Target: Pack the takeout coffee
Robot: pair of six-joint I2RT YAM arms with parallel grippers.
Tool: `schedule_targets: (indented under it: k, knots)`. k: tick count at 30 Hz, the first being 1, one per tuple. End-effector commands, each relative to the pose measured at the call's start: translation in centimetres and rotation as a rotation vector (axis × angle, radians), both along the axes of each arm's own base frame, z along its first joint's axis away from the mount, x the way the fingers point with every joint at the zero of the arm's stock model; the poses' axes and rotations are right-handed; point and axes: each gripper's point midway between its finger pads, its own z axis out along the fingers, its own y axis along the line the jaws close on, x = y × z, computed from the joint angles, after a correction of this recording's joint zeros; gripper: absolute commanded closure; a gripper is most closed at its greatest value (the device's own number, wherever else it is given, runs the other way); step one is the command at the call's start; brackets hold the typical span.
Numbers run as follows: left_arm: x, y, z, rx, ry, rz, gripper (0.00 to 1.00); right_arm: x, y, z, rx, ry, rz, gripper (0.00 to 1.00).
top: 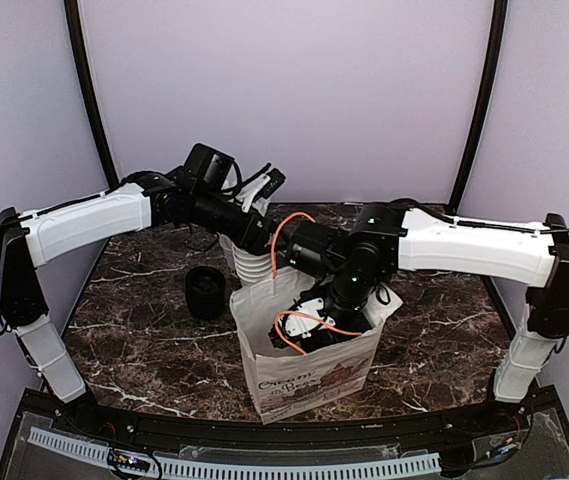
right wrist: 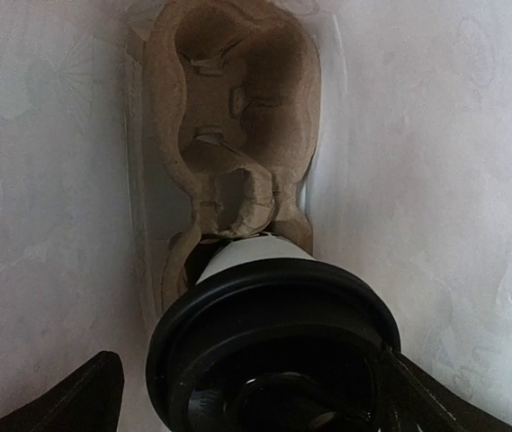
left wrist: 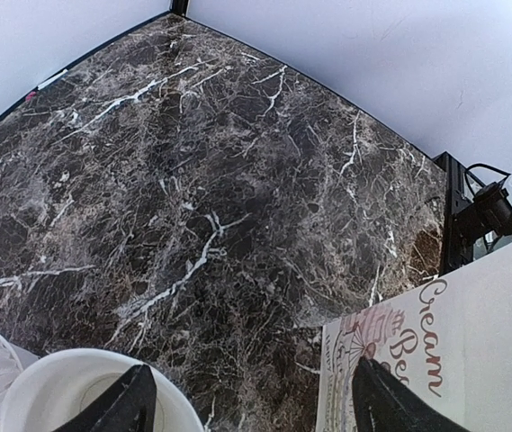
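Dark white-veined marble table (top: 144, 340), glossy. At lower centre of the top view I see a white paper bag (top: 309, 385), creased and printed, standing open with the right arm reaching down into it.

In the right wrist view, a moulded brown pulp carrier (right wrist: 238, 117) fills the upper centre, with the smooth bag walls close on both sides. Below it the takeout coffee (right wrist: 269, 333) sits at lower centre, round black lid facing up, between the fingers of the right gripper (right wrist: 254, 358). The right finger meets the rim and a sliver shows at the left, so the gripper is not gripping it.

Left gripper (left wrist: 256, 400) is spread wide with nothing between its fingers, bare marble above it, and the stack of cups (left wrist: 76, 387) at lower left.
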Motion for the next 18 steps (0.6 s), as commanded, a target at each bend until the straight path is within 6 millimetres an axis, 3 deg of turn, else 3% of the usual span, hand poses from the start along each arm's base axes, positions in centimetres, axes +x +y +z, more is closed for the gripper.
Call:
schedule_targets:
  k: [1,7,13,18]
  knots:
    - [-0.5,0.7,1.4,-0.022,-0.025,0.002,0.22,-1.0,-0.1,1.6,-0.019,0.035,0.015,0.01]
    - [-0.6,1.1,1.4,-0.012,-0.027,0.01,0.22,-0.9,1.2,5.1,0.058,0.02,0.028,0.01]
    - [-0.6,1.3,1.6,0.002,-0.038,0.014,0.22,-1.0,1.3,7.0,0.107,-0.001,0.032,0.01]
    - [-0.7,2.3,3.6,0.029,-0.083,0.034,0.21,-0.9,1.3,9.0,0.153,-0.023,0.028,0.01]
